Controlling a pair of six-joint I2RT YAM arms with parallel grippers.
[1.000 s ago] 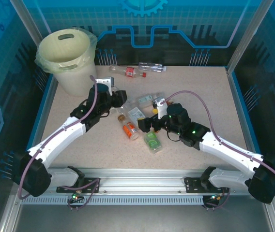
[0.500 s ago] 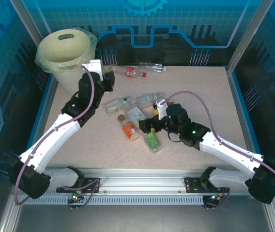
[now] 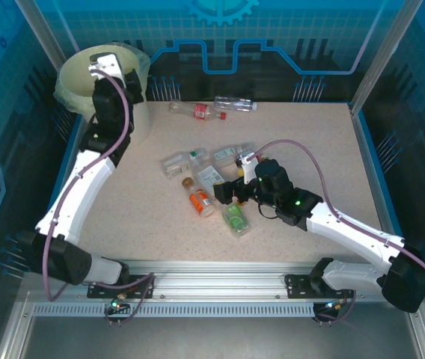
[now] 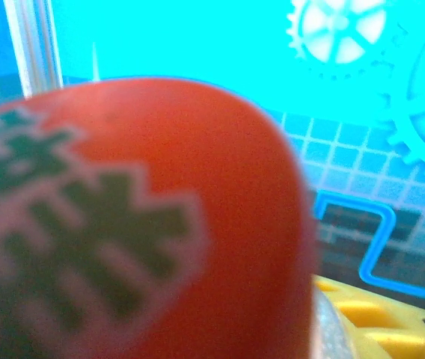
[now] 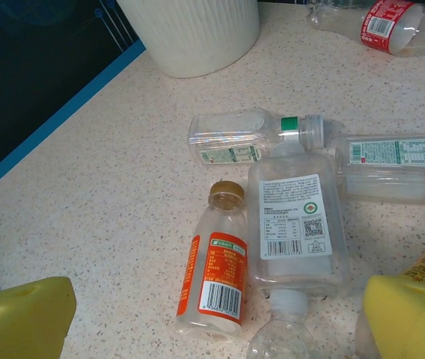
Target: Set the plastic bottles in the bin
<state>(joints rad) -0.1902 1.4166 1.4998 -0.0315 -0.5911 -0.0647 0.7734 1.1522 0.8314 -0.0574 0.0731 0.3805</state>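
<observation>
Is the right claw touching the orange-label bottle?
Apart. Right wrist view: the open right claw's yellow fingers straddle the orange-label bottle, with bare table on one side and a white-capped clear bottle on the other.

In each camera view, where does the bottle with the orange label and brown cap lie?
Top external: the orange-labelled bottle lies near the table's middle, cap toward the far left.
Right wrist: low centre, cap up, beside a flat clear bottle.
Shared landmark: the bin, upper left from above, top centre at the wrist.
</observation>
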